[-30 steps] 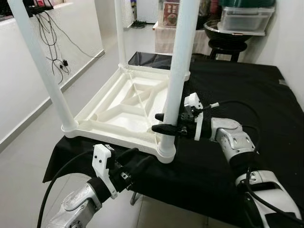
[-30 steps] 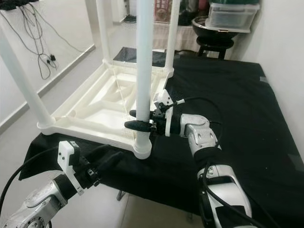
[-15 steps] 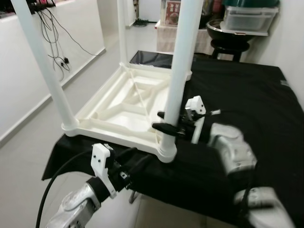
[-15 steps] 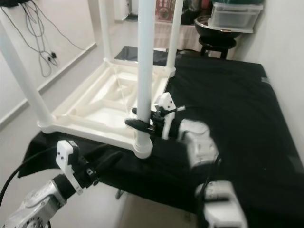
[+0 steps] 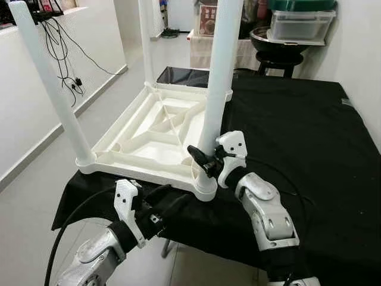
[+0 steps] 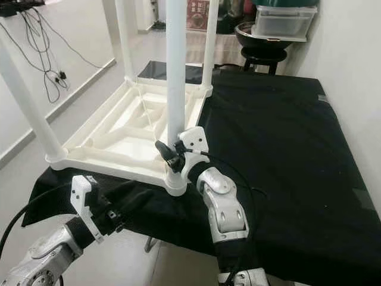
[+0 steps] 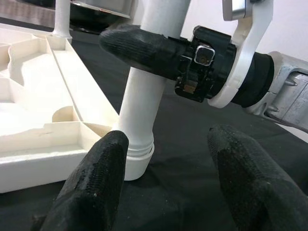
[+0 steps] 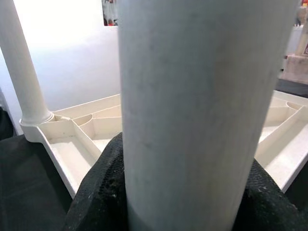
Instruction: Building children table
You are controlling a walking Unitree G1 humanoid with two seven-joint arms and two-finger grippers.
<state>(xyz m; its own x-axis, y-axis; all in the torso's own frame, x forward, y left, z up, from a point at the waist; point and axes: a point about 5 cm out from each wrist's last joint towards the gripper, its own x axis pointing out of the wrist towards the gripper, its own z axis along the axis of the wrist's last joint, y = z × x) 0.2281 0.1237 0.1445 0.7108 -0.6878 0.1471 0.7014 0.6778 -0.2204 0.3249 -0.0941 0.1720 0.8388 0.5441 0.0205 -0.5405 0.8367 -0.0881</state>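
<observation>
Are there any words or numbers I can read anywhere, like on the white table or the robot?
None can be read.
White table top and its legs: plain, no print.
Right gripper and left gripper: no lettering visible.
Red box far behind: printed front, too small and blurred to read.

– The table? 
– Smooth white plastic, slightly glossy, legs too.
– And under it? 
– Matt black cloth.
– The arms? 
– Brushed silver metal; the fingers look rough, matt black.
</observation>
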